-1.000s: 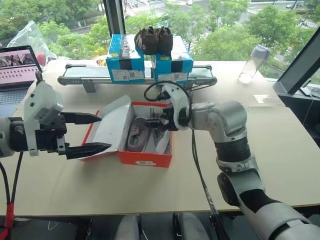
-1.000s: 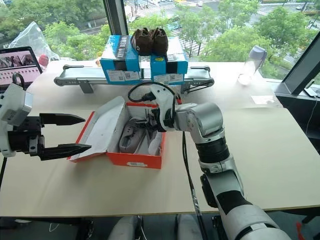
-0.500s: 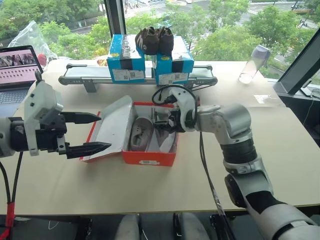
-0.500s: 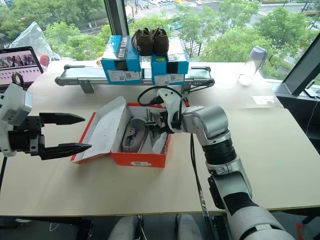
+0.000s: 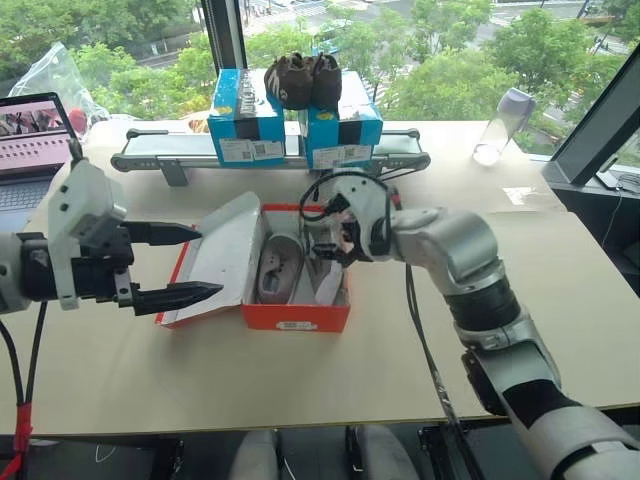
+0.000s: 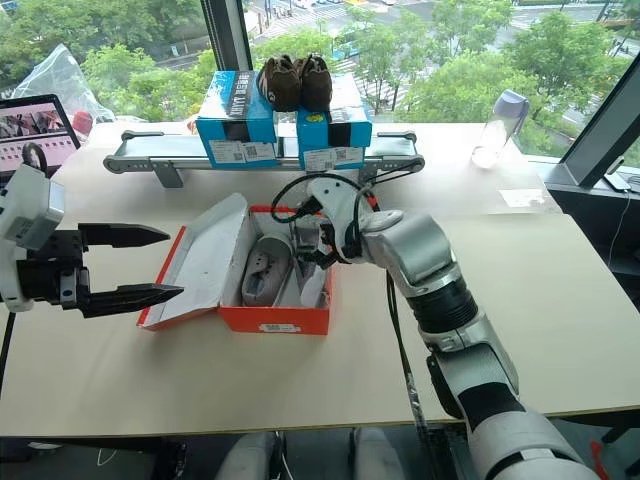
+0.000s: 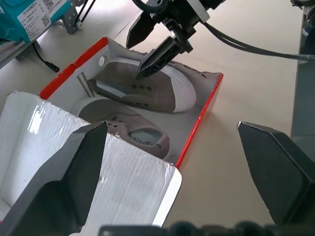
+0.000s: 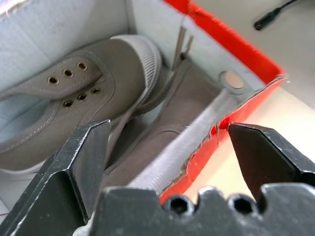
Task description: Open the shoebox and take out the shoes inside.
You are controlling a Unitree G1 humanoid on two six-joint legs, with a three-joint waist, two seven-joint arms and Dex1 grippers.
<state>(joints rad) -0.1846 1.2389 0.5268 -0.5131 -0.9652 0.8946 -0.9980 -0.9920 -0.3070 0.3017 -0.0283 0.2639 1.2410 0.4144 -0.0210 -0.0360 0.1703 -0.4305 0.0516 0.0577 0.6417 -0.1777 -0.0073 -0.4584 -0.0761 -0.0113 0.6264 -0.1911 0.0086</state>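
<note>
The red shoebox [image 5: 296, 318] lies open at the table's middle, its white-lined lid [image 5: 222, 250] folded out to the left. Inside are the two grey shoes: one upright [image 5: 280, 270], one on its side against the right wall [image 8: 182, 98]. My right gripper [image 5: 325, 240] is open and reaches in over the box's far right part, its fingertips [image 7: 147, 61] just above the shoes, holding nothing. My left gripper [image 5: 210, 263] is open, level and empty, hovering just left of the lid.
Two blue boxes [image 5: 250, 120] carrying dark brown shoes [image 5: 300, 80] stand on a grey rail [image 5: 270, 158] behind the shoebox. A laptop [image 5: 35, 130] sits far left, a clear bottle [image 5: 497, 125] far right. A black cable [image 5: 420, 330] hangs from my right arm.
My right wrist has rolled over the box while the hand stayed above the shoes, and the forearm has swung slightly right. The left gripper has not moved.
</note>
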